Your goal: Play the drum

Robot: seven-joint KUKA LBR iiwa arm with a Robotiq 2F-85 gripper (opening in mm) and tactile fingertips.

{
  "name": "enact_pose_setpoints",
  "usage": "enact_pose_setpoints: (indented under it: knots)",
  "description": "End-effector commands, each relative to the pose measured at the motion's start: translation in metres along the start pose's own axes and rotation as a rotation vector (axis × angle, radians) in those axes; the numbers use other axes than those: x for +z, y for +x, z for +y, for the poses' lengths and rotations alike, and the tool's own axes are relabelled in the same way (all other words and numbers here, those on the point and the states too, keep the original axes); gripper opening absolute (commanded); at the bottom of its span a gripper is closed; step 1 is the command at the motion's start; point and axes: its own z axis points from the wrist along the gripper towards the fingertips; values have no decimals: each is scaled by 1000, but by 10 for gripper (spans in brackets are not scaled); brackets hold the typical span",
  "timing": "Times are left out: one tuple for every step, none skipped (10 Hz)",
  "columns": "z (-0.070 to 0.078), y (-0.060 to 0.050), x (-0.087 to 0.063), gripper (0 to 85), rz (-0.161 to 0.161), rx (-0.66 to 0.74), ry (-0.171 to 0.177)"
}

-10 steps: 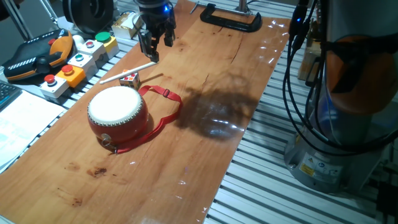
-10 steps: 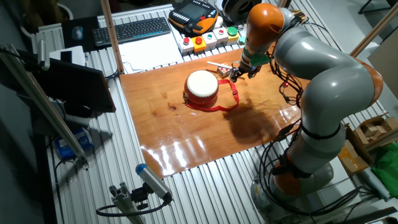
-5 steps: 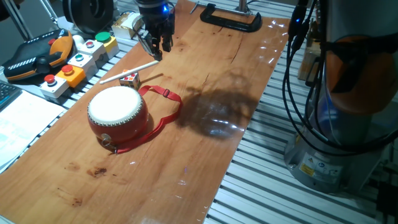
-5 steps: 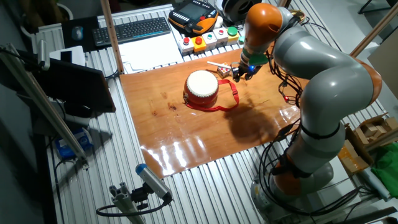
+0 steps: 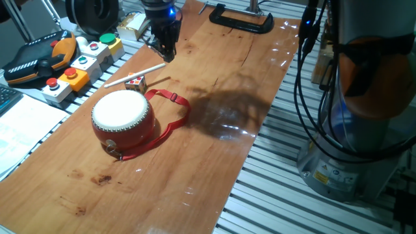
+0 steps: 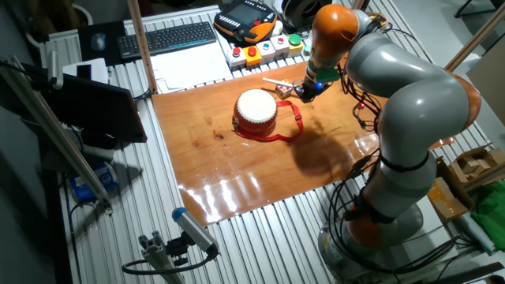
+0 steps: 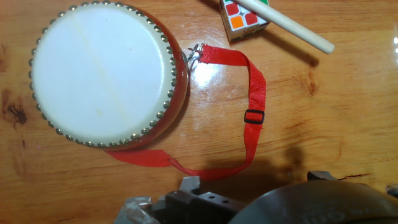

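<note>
The drum [image 5: 123,114] is a squat red barrel with a cream skin ringed by studs, and it stands on the wooden table [image 5: 195,169]. Its red strap [image 5: 172,110] loops out to the right. It also shows in the other fixed view [image 6: 256,110] and fills the upper left of the hand view [image 7: 102,71], with the strap [image 7: 255,93] beside it. My gripper [image 5: 166,51] hangs above the table beyond the drum, apart from it and holding nothing. Its fingers are shut, so there is no gap between them. It also shows in the other fixed view [image 6: 304,93].
A pale wooden stick [image 5: 133,75] and a small colour cube [image 5: 136,82] lie just behind the drum; both show in the hand view, stick [image 7: 298,31] and cube [image 7: 244,17]. A black clamp [image 5: 240,21] sits at the far end. A button box [image 5: 81,65] and pendant [image 5: 39,58] lie off the left edge.
The gripper's two fingers, seen apart a second ago, now appear as one narrow shape, and the hand has shifted slightly. The drum, stick and cube have not moved.
</note>
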Motion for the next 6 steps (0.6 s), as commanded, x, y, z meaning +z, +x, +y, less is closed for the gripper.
enact_pose_setpoints:
  knots:
    - [-1, -3, 3, 7, -1, 8, -6]
    - [-2, -5, 7, 7, 1, 13, -12]
    - [-3, -8, 10, 7, 3, 22, -14]
    - [-4, -10, 13, 7, 3, 33, -14]
    - [-5, -13, 17, 7, 5, 47, -14]
    - [-5, -14, 19, 7, -3, 64, -12]
